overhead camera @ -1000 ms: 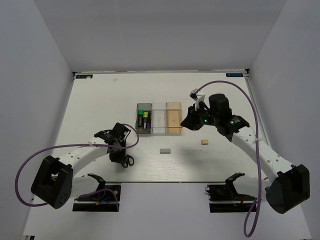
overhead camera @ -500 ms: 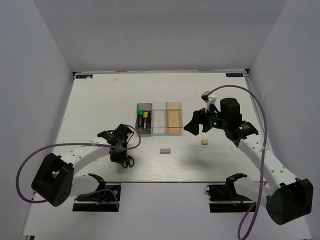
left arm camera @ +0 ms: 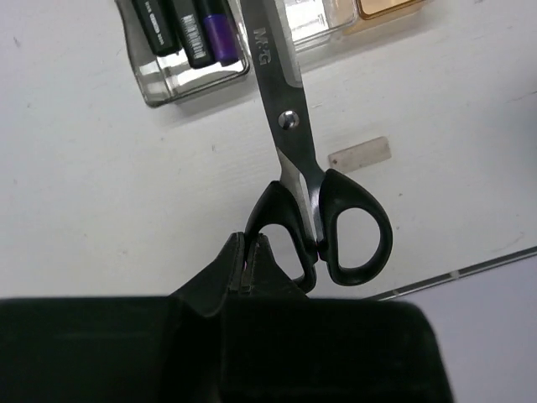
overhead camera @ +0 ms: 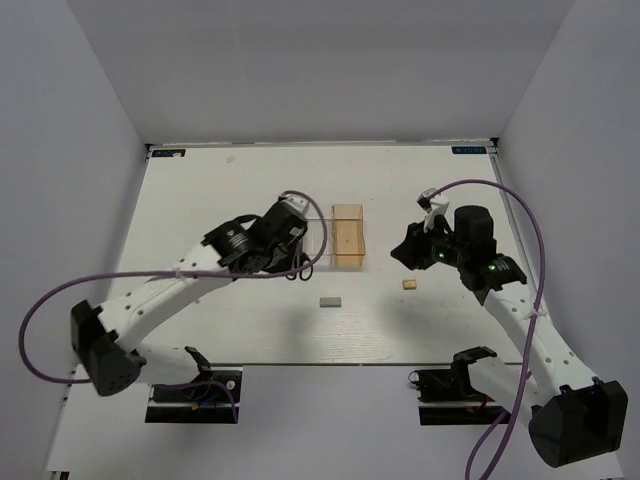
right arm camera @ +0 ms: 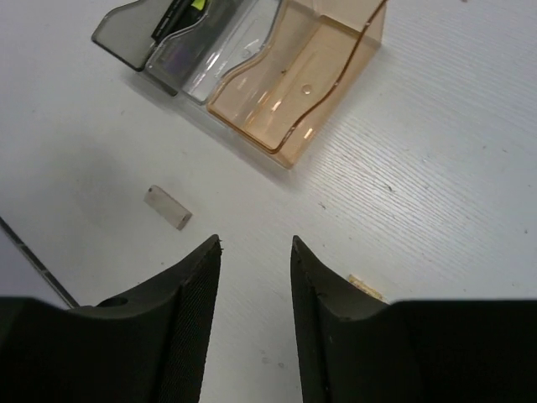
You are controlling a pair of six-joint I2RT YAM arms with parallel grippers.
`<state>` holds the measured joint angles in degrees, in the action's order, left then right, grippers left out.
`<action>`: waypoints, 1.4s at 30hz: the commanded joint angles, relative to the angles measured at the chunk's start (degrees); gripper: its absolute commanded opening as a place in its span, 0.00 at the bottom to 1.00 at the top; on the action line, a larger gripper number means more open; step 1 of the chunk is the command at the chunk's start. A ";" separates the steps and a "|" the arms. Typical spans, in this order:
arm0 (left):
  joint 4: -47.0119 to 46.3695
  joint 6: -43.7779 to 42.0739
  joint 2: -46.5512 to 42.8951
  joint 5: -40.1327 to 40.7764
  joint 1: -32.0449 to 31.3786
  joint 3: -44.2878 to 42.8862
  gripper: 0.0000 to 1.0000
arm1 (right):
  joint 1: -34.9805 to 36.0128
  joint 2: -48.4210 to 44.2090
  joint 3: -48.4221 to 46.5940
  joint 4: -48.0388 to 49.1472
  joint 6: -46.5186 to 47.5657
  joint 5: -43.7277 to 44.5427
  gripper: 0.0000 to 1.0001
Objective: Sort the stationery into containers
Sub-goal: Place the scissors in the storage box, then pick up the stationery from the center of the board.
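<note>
My left gripper [overhead camera: 291,256] is shut on one black handle loop of the scissors [left arm camera: 289,126] and holds them above the table. Their blades point over the clear bin [left arm camera: 312,23]. The smoky grey bin [left arm camera: 159,84] holds the highlighters, the purple one [left arm camera: 220,34] among them. The orange-tan bin [overhead camera: 347,237] is empty. The grey eraser [overhead camera: 330,300] lies in front of the bins. The tiny tan block [overhead camera: 409,284] lies to its right. My right gripper [overhead camera: 405,250] is open and empty, above the table just beyond the tan block [right arm camera: 366,288].
My left arm [overhead camera: 170,290] stretches from the front left and covers the grey bin in the top view. The table's front edge [overhead camera: 330,362] runs just past the eraser [right arm camera: 168,207]. White walls close in the table.
My left gripper has lifted the scissors from the front left and carried them up and right to the bins. My right gripper has drawn back to the right, away from the orange-tan bin.
</note>
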<state>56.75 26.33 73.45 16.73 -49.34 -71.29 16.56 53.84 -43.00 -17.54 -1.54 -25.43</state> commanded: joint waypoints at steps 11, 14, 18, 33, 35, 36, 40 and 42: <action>-0.50 -8.14 32.80 -0.65 7.41 -28.36 0.00 | -5.22 -3.75 2.49 2.86 2.86 2.40 0.50; 0.11 -7.96 35.52 -0.74 9.08 -30.57 0.00 | -5.74 -3.66 2.66 3.04 2.68 1.44 0.51; -0.50 -8.13 37.38 -1.52 10.32 -30.67 0.00 | -6.01 -3.40 2.75 2.95 2.68 1.00 0.61; 0.12 -7.61 43.71 -2.58 11.02 -34.36 0.36 | -7.42 -1.90 2.84 2.78 2.51 0.47 0.67; 0.12 -7.61 43.36 -2.49 11.20 -33.92 0.39 | -7.59 -1.81 2.93 2.78 2.60 0.47 0.70; 0.29 -7.52 43.18 -2.41 11.37 -33.83 0.41 | -7.68 -1.73 2.84 2.77 2.51 0.30 0.70; 0.64 -7.43 42.48 -2.58 11.11 -34.27 0.48 | -7.86 -1.20 2.66 2.51 2.59 -0.06 0.72; 1.34 -7.34 41.61 -2.76 11.11 -35.50 0.48 | -8.03 -0.50 2.57 2.07 2.86 -0.23 0.67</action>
<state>57.25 18.72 119.33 14.33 -38.35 -103.90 8.95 52.71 -40.40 -16.47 0.67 -24.53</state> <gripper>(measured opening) 0.475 0.684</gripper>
